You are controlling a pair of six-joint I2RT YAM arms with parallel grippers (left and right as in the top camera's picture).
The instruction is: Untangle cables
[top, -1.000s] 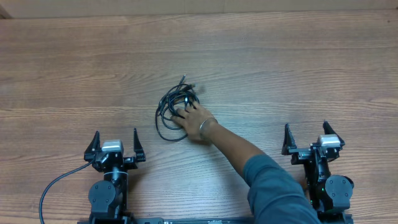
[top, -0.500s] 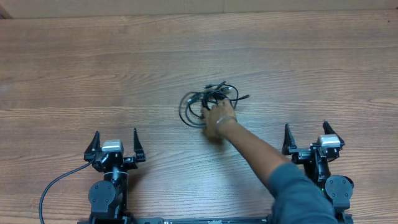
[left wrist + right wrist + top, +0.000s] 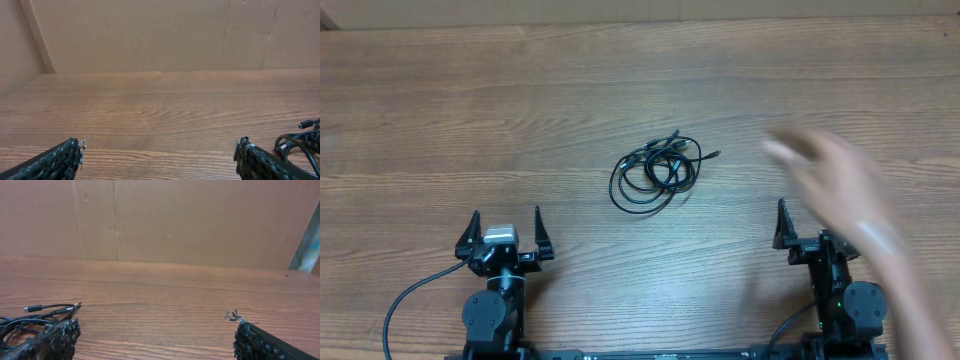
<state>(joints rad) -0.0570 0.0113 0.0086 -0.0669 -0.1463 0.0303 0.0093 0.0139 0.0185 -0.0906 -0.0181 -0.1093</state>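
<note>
Cables [image 3: 655, 172] bunched in a loose coil at the middle of the table [image 3: 470, 100], well apart from left gripper [image 3: 506, 218] and right gripper [image 3: 812, 215] — both gaping wide, holding nothing; likely light, limp, springy — best pinched at an outer loop or plug end, not the knot.

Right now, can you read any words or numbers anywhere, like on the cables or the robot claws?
No text can be read in any view.
Cables: plain black, no print shows.
Left claw and right claw: black, with no label, brand or number showing.
Table: only wood grain.
Board behind the table: plain brown, with no writing.
</note>
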